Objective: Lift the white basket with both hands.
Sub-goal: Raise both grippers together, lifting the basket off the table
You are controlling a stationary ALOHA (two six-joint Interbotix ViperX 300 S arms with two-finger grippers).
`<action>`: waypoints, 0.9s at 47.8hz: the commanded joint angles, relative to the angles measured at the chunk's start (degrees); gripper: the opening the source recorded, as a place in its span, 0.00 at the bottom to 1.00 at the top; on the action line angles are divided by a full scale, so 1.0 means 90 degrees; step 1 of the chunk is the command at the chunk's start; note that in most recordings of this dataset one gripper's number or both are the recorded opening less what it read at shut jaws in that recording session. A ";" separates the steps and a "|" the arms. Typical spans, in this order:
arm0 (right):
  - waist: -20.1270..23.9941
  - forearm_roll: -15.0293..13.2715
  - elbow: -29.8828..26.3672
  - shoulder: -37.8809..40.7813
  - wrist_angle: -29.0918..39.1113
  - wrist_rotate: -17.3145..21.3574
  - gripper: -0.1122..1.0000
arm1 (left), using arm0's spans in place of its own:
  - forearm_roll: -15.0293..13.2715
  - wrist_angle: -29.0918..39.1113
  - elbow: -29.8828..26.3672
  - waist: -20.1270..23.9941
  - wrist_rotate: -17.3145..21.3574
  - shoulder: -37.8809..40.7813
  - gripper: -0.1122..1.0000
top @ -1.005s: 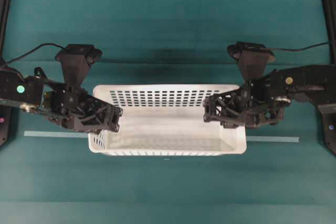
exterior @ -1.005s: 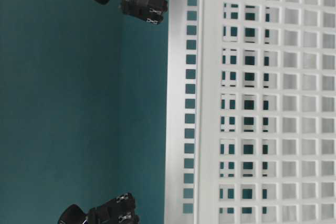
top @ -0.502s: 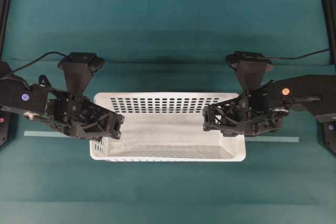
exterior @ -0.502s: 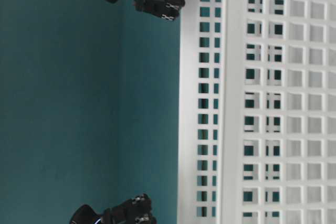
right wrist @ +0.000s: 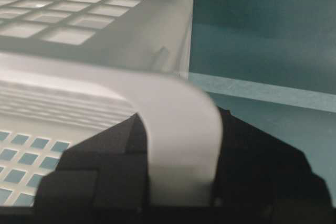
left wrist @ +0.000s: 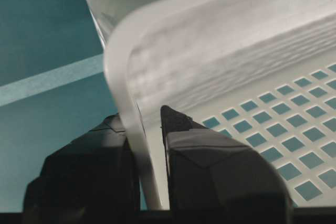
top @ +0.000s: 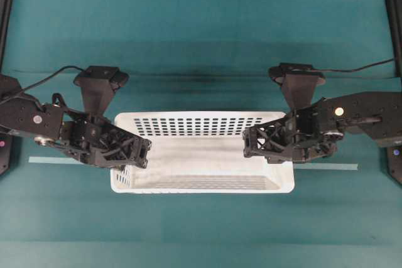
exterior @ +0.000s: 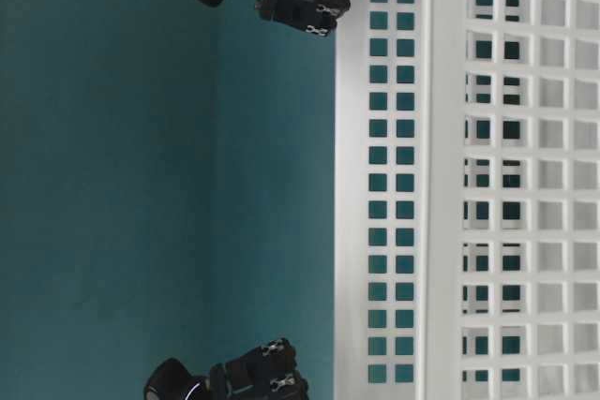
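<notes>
Step in hand: the lowering appears to be under way. Both grippers are gripping the white basket (top: 202,152) by its short ends, and in the table-level view teal is showing beyond the basket's rim, which does not show whether it is hanging clear of the table (top: 201,48), and the overhead view alone cannot settle this.

Left gripper (top: 139,153): its jaws are pinching the rolled rim at the basket's 9 o'clock end. The left wrist view is showing one finger (left wrist: 84,177) outside the wall and one inside, with the white rim running between them.

Right gripper (top: 250,141): it is clamping the rim at the 3 o'clock end. In the right wrist view the rim is passing between two dark fingers (right wrist: 94,182), one on each side of the wall.

Basket position: it is sitting at the centre of the overhead view, long sides running 9 to 3 o'clock. A pale tape line (top: 326,167) is emerging from under it toward both sides. The basket is looking empty.

Level: the left end is appearing slightly nearer 6 o'clock than the right; I cannot tell whether that is tilt or only perspective.

Next move calls for: both arms descending at the same rate, with both pinches kept firm, so the basket is staying level.

Risk, as a judgement: a narrow pinch on smooth plastic could be slipping if one arm is leading the other.
</notes>
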 commanded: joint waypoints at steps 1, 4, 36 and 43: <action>0.0000 -0.0107 -0.0039 0.0039 -0.0107 -0.0137 0.24 | 0.0078 -0.0215 -0.0127 0.0020 0.0059 -0.0039 0.13; -0.0010 -0.0107 -0.0029 0.0039 -0.0107 -0.0146 0.24 | 0.0088 -0.0215 -0.0107 0.0049 0.0078 -0.0039 0.13; 0.0020 -0.0059 0.0000 0.0156 -0.0430 -0.0098 0.24 | 0.0078 -0.0059 -0.0117 0.0156 0.0469 -0.0107 0.13; 0.0020 -0.0059 0.0000 0.0166 -0.0576 -0.0098 0.24 | 0.0088 -0.0059 -0.0078 0.0156 0.0547 -0.0166 0.13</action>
